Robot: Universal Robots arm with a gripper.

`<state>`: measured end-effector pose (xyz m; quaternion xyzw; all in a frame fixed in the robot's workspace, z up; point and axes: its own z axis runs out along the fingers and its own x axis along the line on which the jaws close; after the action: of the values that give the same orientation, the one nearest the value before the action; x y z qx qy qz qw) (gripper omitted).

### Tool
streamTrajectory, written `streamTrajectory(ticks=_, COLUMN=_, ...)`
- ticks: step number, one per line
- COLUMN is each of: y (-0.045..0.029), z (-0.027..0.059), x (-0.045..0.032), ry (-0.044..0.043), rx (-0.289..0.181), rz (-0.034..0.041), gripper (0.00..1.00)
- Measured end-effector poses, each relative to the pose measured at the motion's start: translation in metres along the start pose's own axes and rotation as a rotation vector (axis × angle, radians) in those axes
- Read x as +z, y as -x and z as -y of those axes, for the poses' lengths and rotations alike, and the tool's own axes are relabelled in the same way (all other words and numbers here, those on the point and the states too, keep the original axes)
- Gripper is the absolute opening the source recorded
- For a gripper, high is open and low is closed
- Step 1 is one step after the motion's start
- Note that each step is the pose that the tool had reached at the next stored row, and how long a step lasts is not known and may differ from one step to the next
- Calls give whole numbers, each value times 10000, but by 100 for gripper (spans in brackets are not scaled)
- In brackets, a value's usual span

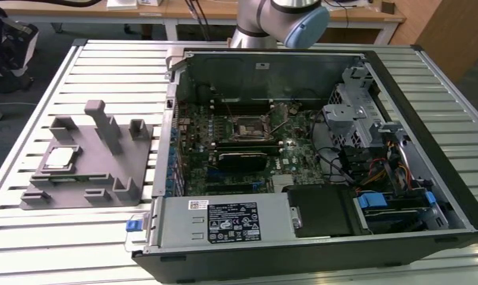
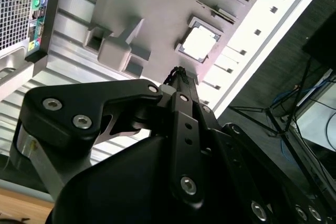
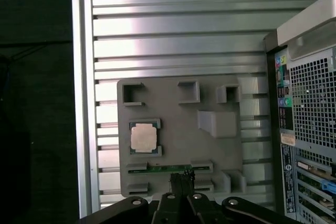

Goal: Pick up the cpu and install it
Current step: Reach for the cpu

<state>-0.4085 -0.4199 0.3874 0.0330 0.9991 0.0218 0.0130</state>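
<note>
Slatted aluminium worktop (image 1: 80, 77) in a workshop, with wooden desks (image 1: 183, 9) behind its far edge and dark floor past its side edges. Open computer case (image 1: 440, 136) lying flat across the worktop's middle and toward the exterior view's right. Side panel off, green motherboard (image 1: 247, 178) bared, square socket (image 1: 247, 126) near the board's centre, long black block (image 1: 243, 159) just beside it. Grey metal box (image 1: 222, 222) with a printed label along the case's near wall.

Robot arm (image 1: 274, 21) rising at the worktop's far edge behind the case. Grey plastic fixture (image 1: 88, 178) with upright posts (image 1: 100, 122) near the worktop's edge on the exterior view's left, just apart from the case. Pale silver-topped cpu (image 1: 59, 157) lying flat in a shallow square recess of that fixture, on the side toward the worktop's edge, touched by nothing.

Black gripper (image 3: 182, 177) hanging above the fixture, tips pressed together with nothing between them, well apart from the cpu. In the first wrist view, lined up over a green circuit strip (image 3: 168, 167) slotted along one edge of the fixture.

Arm cut off by the frame above its lower joint in the exterior view. Much of the worktop masked by the gripper's own body in the second wrist view. Case's rear ports (image 3: 286, 100) cropped at the frame edge in the first wrist view. Cables (image 1: 381, 172) tangled in shadow beside the drive bays, individual runs hard to follow.
</note>
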Motion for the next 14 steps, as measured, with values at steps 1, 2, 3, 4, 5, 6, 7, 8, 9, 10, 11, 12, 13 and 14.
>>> streamTrajectory(ticks=1, y=-22, z=2, x=0, ry=0, rx=0, rz=0, gripper=11)
streamTrajectory(ticks=2, y=-43, z=3, x=1, ry=1, rx=0, rz=1, gripper=11)
streamTrajectory(ticks=3, y=-60, z=4, x=1, ry=0, rx=0, rz=0, gripper=11)
streamTrajectory(ticks=4, y=-74, z=5, x=1, ry=0, rx=0, rz=-2, gripper=11)
streamTrajectory(ticks=5, y=-87, z=6, x=1, ry=0, rx=0, rz=-1, gripper=11)
streamTrajectory(ticks=6, y=-104, z=7, x=2, ry=1, rx=0, rz=0, gripper=11)
streamTrajectory(ticks=7, y=-121, z=8, x=2, ry=6, rx=0, rz=0, gripper=11)
streamTrajectory(ticks=8, y=-140, z=9, x=2, ry=11, rx=0, rz=-1, gripper=11)
streamTrajectory(ticks=9, y=-161, z=11, x=1, ry=16, rx=0, rz=-1, gripper=11)
streamTrajectory(ticks=10, y=-181, z=12, x=2, ry=19, rx=0, rz=-1, gripper=11)
streamTrajectory(ticks=11, y=-198, z=13, x=1, ry=20, rx=1, rz=-2, gripper=11)
streamTrajectory(ticks=12, y=-213, z=14, x=2, ry=20, rx=0, rz=-2, gripper=11)
streamTrajectory(ticks=13, y=-228, z=15, x=2, ry=20, rx=0, rz=-2, gripper=11)
streamTrajectory(ticks=14, y=-243, z=16, x=3, ry=21, rx=1, rz=-2, gripper=11)
